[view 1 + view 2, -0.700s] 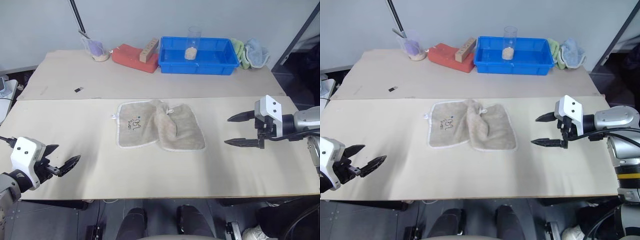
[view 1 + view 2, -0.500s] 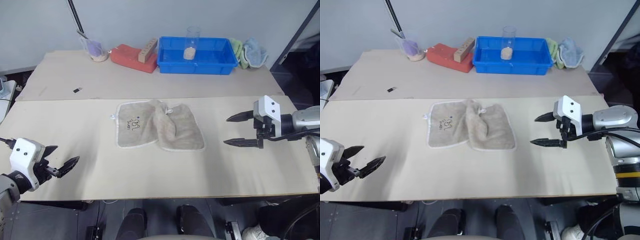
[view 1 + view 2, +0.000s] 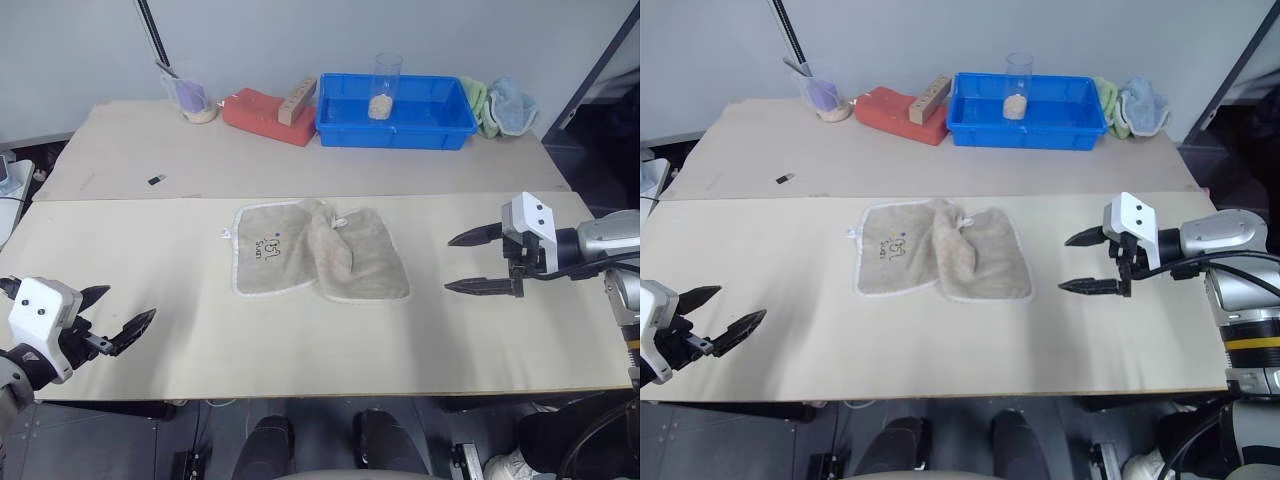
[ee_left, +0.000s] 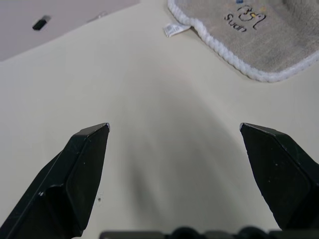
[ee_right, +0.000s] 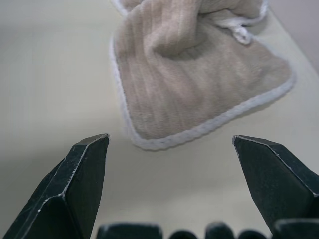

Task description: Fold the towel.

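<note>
At the middle of the near surface (image 3: 200, 330), the towel (image 3: 318, 252) is found lying flat in part, with a bunched ridge running from its far edge toward its near edge. Its white stitched edging is seen along the left, near and right sides. A small dark printed logo (image 3: 268, 245) is noted on the left half, and a small white loop (image 3: 226, 235) projects from the far left corner.

The left pincer (image 3: 118, 318) is held at the near left edge of the surface, its two black fingers spread wide and nothing between them; it is well apart from the towel. The right pincer (image 3: 478, 262) is held to the right of the towel, pointing toward it, fingers likewise spread wide and empty, with a gap left to the towel's right edge.

On the far surface, a blue tray (image 3: 396, 125) with a clear cup (image 3: 385, 85) in it, a red block (image 3: 262, 113), and green and light blue cloths (image 3: 500, 105) are recorded.
</note>
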`<state>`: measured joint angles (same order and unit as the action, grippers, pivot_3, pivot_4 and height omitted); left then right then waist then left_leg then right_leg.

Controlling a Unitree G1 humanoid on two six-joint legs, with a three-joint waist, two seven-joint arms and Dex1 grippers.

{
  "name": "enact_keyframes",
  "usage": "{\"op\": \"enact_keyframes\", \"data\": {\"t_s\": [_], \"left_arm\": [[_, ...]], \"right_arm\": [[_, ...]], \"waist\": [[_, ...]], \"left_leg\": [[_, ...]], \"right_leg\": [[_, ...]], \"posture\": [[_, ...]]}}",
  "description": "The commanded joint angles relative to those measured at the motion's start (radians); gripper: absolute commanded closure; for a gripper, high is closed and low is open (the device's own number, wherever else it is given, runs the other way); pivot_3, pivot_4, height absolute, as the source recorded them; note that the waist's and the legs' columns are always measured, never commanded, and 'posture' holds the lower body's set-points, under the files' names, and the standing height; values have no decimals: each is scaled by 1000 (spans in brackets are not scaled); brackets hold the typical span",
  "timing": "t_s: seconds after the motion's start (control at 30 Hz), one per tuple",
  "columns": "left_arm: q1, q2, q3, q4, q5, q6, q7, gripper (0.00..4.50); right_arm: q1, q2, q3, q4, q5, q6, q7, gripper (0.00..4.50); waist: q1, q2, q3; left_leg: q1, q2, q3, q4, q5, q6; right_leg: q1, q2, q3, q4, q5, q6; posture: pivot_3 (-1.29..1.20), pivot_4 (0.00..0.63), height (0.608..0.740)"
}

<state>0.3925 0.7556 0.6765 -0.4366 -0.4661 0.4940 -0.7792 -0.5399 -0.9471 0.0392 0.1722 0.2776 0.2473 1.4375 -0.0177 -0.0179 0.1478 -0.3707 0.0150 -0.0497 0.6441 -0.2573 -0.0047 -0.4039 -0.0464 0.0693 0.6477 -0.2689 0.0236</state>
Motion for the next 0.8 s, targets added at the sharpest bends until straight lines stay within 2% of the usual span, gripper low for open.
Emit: {"op": "enact_keyframes", "data": {"t_s": [0.03, 0.2, 0.37, 0.57, 0.8], "left_arm": [[11, 15, -1, -22, 2, -34, -35, 0], [-41, 17, -83, -32, 21, -56, -25, 0], [-152, 3, -254, -8, 72, -83, -9, 0], [-348, -11, -482, 192, 210, -154, 4, 0], [-530, -67, -615, 388, 263, -243, -26, 0]], "right_arm": [[-13, -2, -12, -27, -3, -26, -8, 85], [16, -10, -11, -82, 3, -10, -7, 85], [44, -14, -14, -178, 23, 43, -20, 85], [94, -3, -24, -318, 56, 168, -98, 85], [144, 9, -32, -411, 85, 242, -165, 85]], "waist": [[0, 0, 0], [2, 0, 0], [5, 0, 0], [5, 0, 0], [4, 0, 0]], "left_leg": [[0, 0, 0, 0, 0, 0], [0, 0, 0, 0, 0, 0], [-1, 0, 0, 1, 0, 0], [-1, -1, 0, 1, 0, 0], [-2, -1, 0, 2, 0, 0]], "right_leg": [[0, 0, 0, 0, 0, 0], [0, 0, 0, 0, 0, 0], [0, 0, 0, 0, 0, 0], [0, 1, 0, 1, 0, 1], [-1, 1, 0, 1, 0, 1]], "posture": [[0, 150, 740], [0, 150, 740], [0, 150, 740], [0, 150, 740], [0, 150, 740]]}}
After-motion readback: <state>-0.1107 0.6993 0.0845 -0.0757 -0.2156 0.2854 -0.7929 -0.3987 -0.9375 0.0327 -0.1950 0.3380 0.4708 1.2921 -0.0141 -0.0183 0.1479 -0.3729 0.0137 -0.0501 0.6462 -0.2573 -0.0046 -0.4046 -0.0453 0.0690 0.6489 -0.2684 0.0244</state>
